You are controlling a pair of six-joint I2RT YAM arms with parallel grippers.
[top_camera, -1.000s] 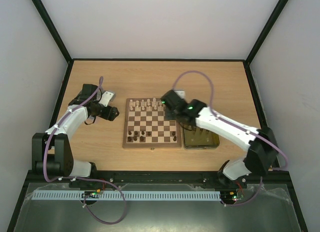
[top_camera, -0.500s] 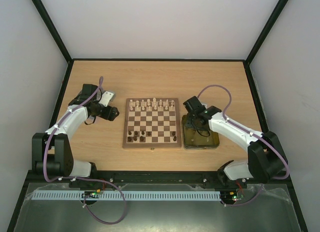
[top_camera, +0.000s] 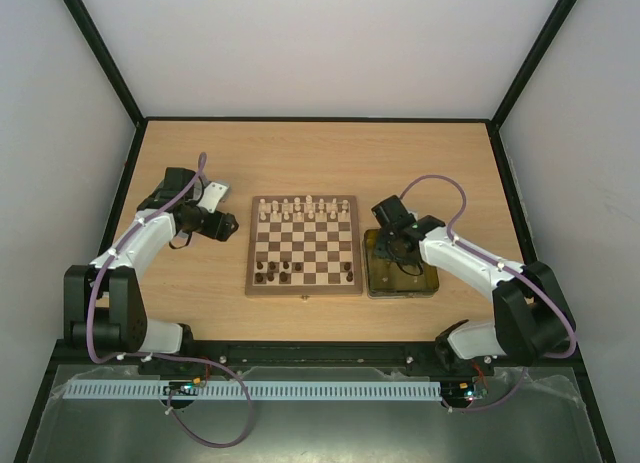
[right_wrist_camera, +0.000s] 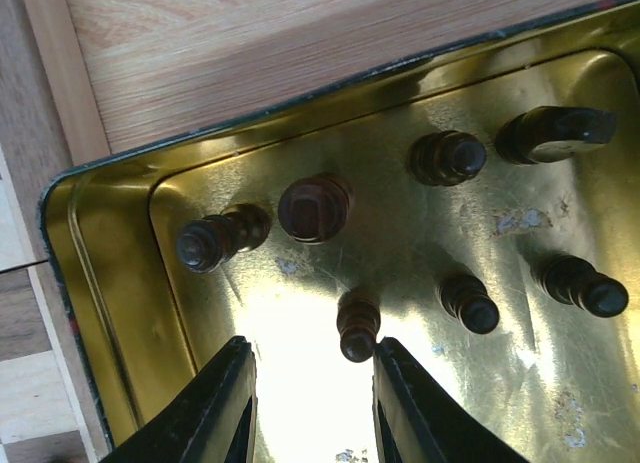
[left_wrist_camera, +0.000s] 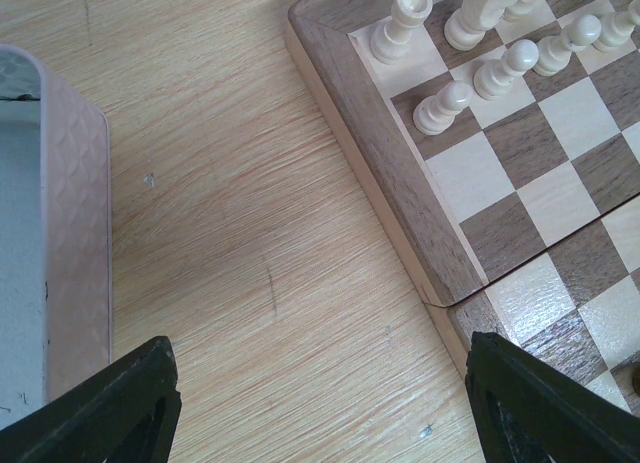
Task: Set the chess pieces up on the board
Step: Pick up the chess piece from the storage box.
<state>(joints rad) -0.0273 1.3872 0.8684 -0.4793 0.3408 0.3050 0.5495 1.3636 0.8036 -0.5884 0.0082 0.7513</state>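
The chessboard (top_camera: 304,245) lies mid-table, with cream pieces (top_camera: 300,207) along its far rows and a few dark pieces (top_camera: 275,272) near its front edge. My right gripper (right_wrist_camera: 312,408) is open and empty, low inside the yellow-lined tin (top_camera: 402,269) right of the board. Several dark pieces stand in the tin. One dark pawn (right_wrist_camera: 357,327) stands just ahead of the right finger (right_wrist_camera: 415,403). My left gripper (left_wrist_camera: 320,408) is open and empty over bare table beside the board's far-left corner (left_wrist_camera: 400,223), where cream pieces (left_wrist_camera: 480,53) stand.
A silver tin lid (left_wrist_camera: 50,243) lies left of the left gripper; it also shows in the top view (top_camera: 212,194). The tin's rim (right_wrist_camera: 60,273) runs close to the board's right edge. Black frame posts and pale walls bound the table.
My right arm swung from the board's far-right corner to the tin, then dropped a little lower into it. The left arm has not moved.
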